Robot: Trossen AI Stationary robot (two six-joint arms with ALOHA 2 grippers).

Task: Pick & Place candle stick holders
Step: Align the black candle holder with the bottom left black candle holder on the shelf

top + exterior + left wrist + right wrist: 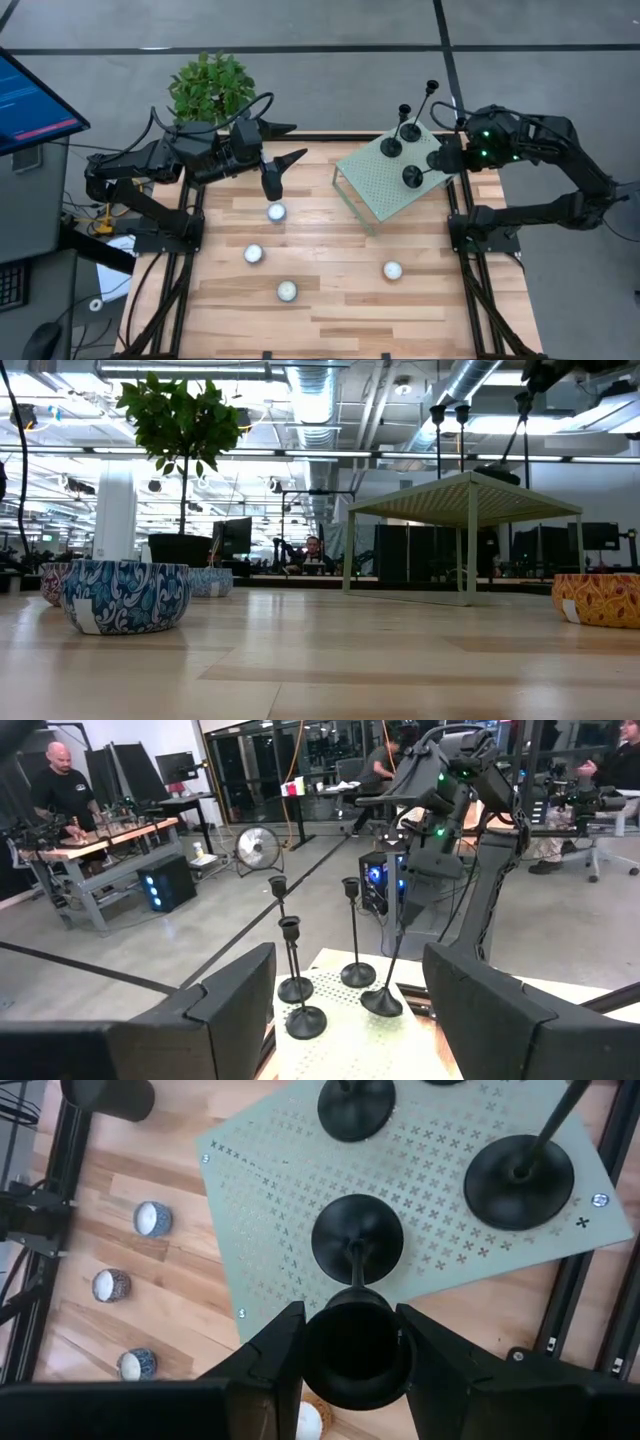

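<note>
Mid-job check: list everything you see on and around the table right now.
candle stick holders: four, black, on the stand
stand: one, pale green, perforated, table's far right part
tealights: four, white, in patterned cups, spread over the wooden table
plant: one, green, table's far left edge
monitor: one, left of the table
people: several, one in black, room behind
left gripper: open, above the table
right gripper: shut on one tilted holder's cup

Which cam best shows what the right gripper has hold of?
Right wrist view: the right gripper has its fingers closed on the cup of a candle stick holder standing on the perforated stand. High view shows the gripper at that holder with the contact hidden. Low view gives only stems, and left wrist view is distant.
</note>
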